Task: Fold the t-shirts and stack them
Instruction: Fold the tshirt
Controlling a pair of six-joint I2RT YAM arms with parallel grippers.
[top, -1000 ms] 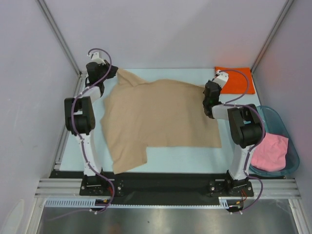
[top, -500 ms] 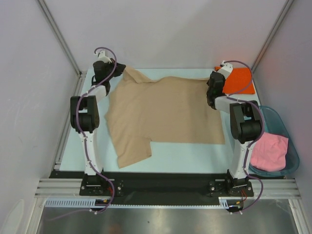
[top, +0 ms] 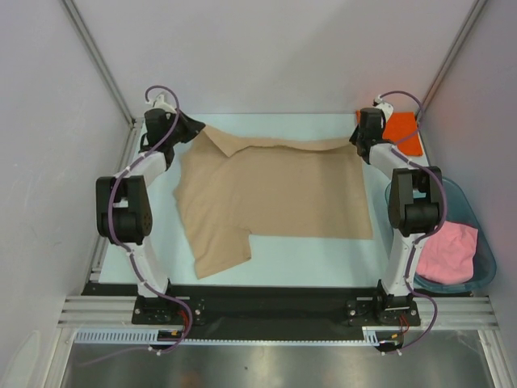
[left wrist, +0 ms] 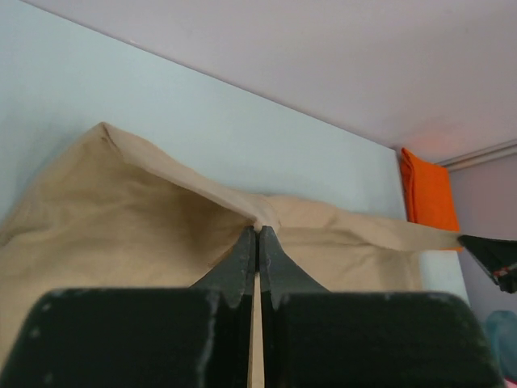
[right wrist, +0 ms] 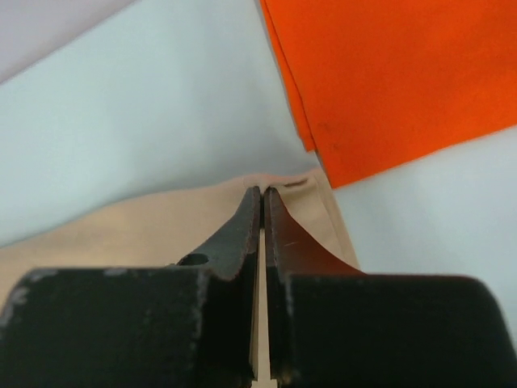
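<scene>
Left gripper [left wrist: 258, 232] at 10 o'clock and right gripper [right wrist: 263, 194] at 2 both pinch the tan shirt [top: 275, 190]. Orange shirt [top: 401, 134] lies just beside the right one. Pink shirt [top: 448, 250] sits in the tub [top: 456, 190] at 4.

Tan t-shirt [top: 275, 190]: matt, soft cloth, lightly creased. Orange t-shirt [top: 404, 133]: matt cloth, smooth. Tub [top: 467, 208]: translucent teal plastic. Bench [top: 307, 255]: smooth, matt.
</scene>
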